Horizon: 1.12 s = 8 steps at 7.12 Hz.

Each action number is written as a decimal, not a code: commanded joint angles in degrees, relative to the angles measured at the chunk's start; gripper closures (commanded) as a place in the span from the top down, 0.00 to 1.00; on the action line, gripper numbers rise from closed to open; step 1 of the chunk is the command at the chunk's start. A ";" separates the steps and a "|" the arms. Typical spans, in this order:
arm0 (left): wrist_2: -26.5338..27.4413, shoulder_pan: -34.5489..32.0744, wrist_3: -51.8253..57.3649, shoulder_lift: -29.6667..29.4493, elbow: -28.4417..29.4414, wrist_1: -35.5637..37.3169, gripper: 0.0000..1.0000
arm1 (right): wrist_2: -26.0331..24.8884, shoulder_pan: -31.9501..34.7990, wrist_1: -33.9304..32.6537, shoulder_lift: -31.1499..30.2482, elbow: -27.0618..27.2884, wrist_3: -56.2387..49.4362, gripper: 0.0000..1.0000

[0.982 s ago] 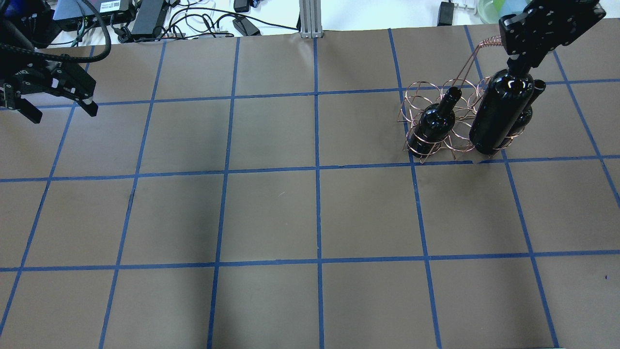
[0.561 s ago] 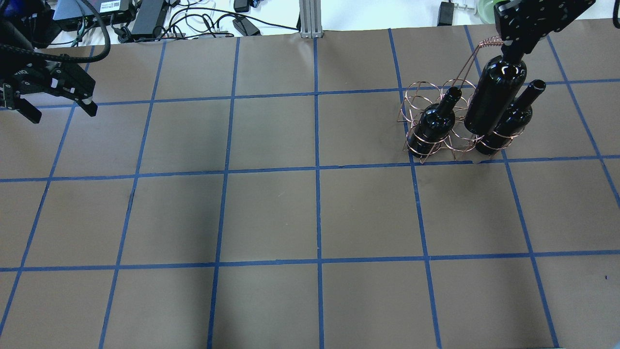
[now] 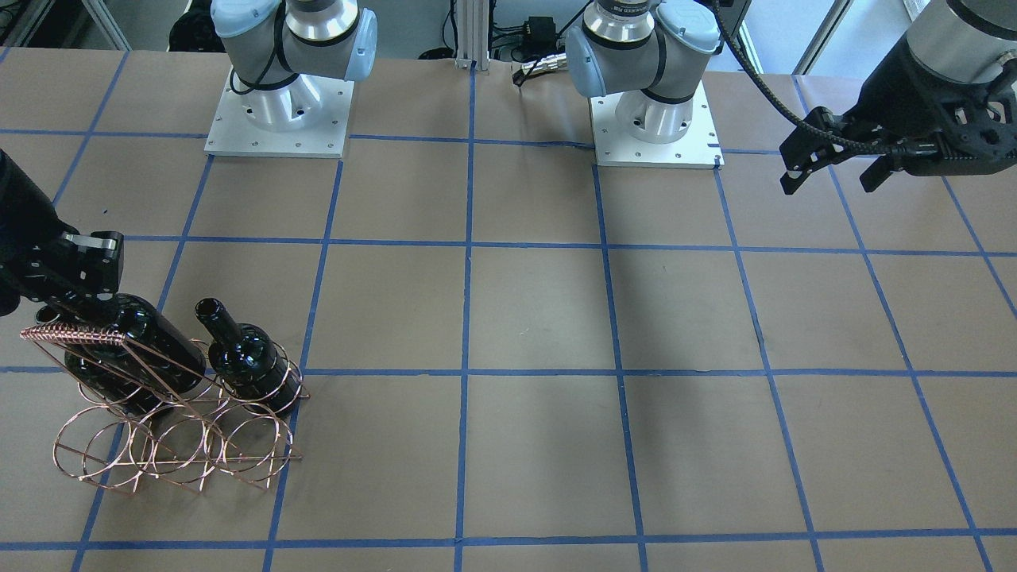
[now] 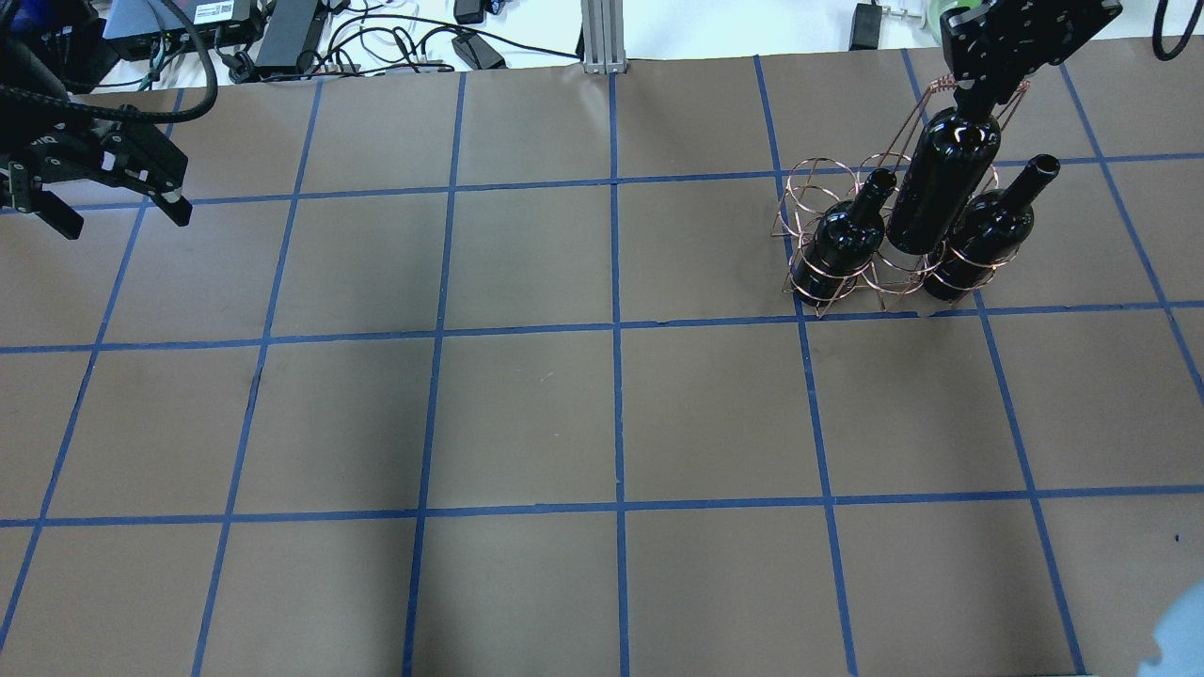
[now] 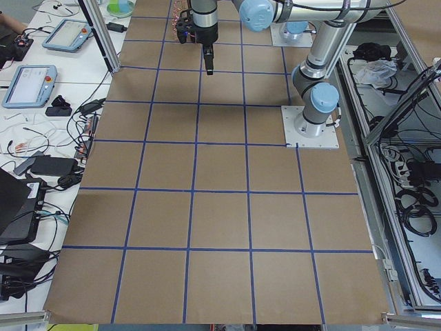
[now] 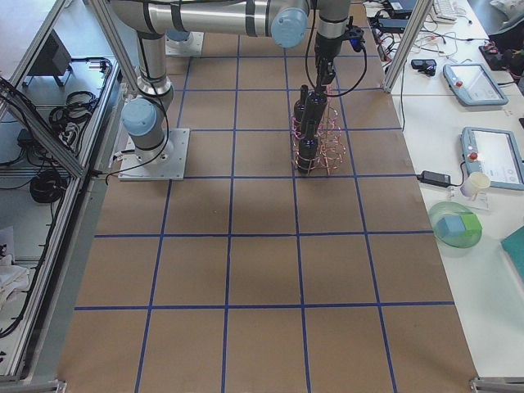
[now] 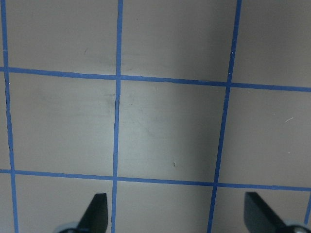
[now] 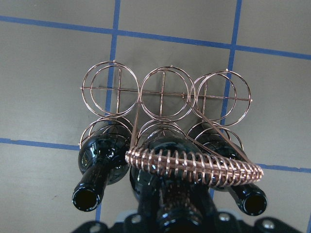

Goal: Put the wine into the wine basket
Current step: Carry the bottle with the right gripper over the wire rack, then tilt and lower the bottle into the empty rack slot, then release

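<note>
Right end effector point(image 4: 978, 99) grips wine point(image 4: 941, 183) (by neck) at wine basket point(image 8: 194, 165).

A robotics laboratory. Arm bases point(image 3: 651, 119) are bolted to a grid-taped table point(image 3: 540, 318); teach pendants point(image 5: 31, 83) and cables point(image 4: 376, 38) lie alongside.

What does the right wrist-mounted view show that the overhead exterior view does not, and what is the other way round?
Only the right wrist view looks straight down through the wine basket: all three loops of its other row are seen empty, and the coiled handle crosses over the wine. Only the overhead view shows the left gripper, open, far off over the table, and the right gripper clamped on the wine's neck. Both show the wine in the middle of one row, between a second bottle and a third bottle.
</note>
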 commanded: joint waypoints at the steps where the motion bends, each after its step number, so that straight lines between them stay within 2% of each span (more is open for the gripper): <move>1: -0.15 -0.04 -0.03 0.00 -0.02 0.37 1.00 | 0.00 0.00 -1.88 0.25 1.34 -0.55 0.11; 5: -0.24 -0.57 0.06 0.35 -0.11 0.46 1.00 | -0.09 -0.09 -6.63 1.47 5.65 -3.08 0.12; 8: -0.85 -2.06 -0.12 0.96 -0.19 0.64 1.00 | 0.00 -0.18 -11.27 1.65 10.55 -3.28 0.18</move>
